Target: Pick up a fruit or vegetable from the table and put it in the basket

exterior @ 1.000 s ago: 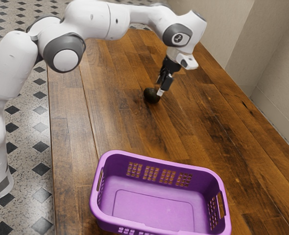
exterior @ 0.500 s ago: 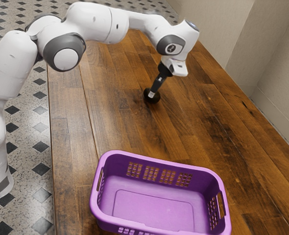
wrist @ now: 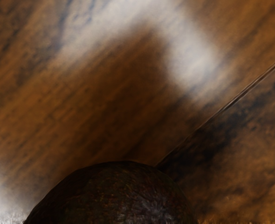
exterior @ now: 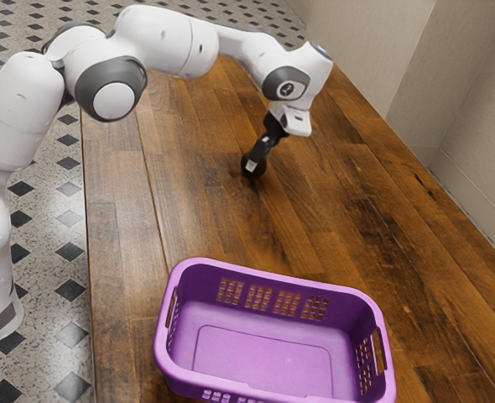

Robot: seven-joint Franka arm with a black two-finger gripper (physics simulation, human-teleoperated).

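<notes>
Reaching out over the desk (exterior: 197, 218), I have my hand (exterior: 253, 163) pointed down at an angle, right at the avocado (exterior: 261, 169). I cannot tell how far open the hand is, or whether it has hold of the avocado. The dark fruit is about midway between the desk's two long edges, well apart from the basket (exterior: 275, 282); whether it touches the wood, I cannot tell.

The desk is made of brown planks, mottled with darker patches. My wrist view shows the avocado's dark, rough skin, with pale glare (wrist: 191, 56) on the wood and a thin plank seam (wrist: 240, 95) slanting away from beside the fruit.

The basket is purple plastic with slotted sides, its hollow empty, standing nearer the desk's long edge on the exterior view's left. Beyond that edge lies a speckled floor (exterior: 42, 222) with dark diamonds; past the opposite edge, a plain beige wall (exterior: 474, 109) rises.
</notes>
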